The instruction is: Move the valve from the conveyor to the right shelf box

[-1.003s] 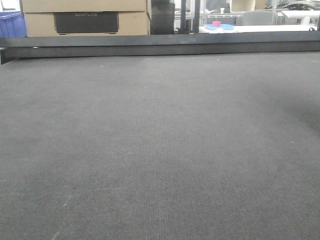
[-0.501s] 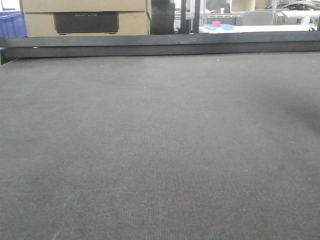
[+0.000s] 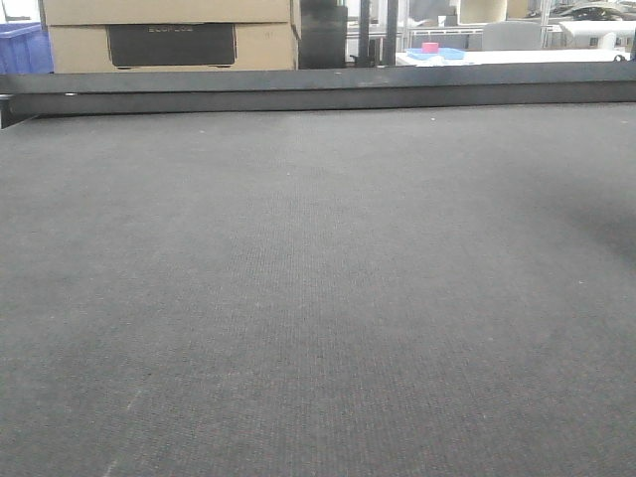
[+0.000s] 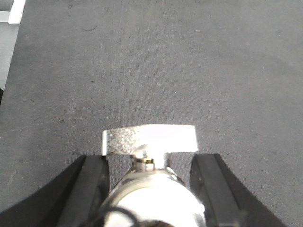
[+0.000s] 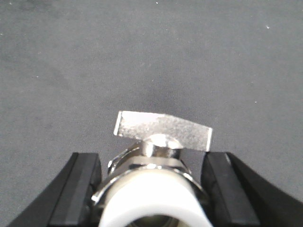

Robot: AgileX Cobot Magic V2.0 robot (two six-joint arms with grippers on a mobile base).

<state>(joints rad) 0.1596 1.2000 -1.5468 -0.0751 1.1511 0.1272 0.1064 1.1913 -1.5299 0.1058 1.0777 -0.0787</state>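
Note:
The conveyor (image 3: pixel 318 298) fills the front view as a dark grey woven belt, edged at the back by a black raised rail (image 3: pixel 318 89). No valve or arm shows there. In the left wrist view my left gripper (image 4: pixel 150 158) is shut on a silvery valve (image 4: pixel 151 194), whose flat handle (image 4: pixel 149 138) points forward over the belt. In the right wrist view my right gripper (image 5: pixel 151 158) is shut on a second valve (image 5: pixel 151 189) with a white ring end and a flat silvery handle (image 5: pixel 163 130). The shelf box is out of view.
Behind the rail stand cardboard boxes (image 3: pixel 169 40), a blue bin (image 3: pixel 22 48) at far left and a white table with a blue tray (image 3: pixel 434 52) at right. The belt's edge with a white strip (image 4: pixel 16 10) shows at the top left of the left wrist view.

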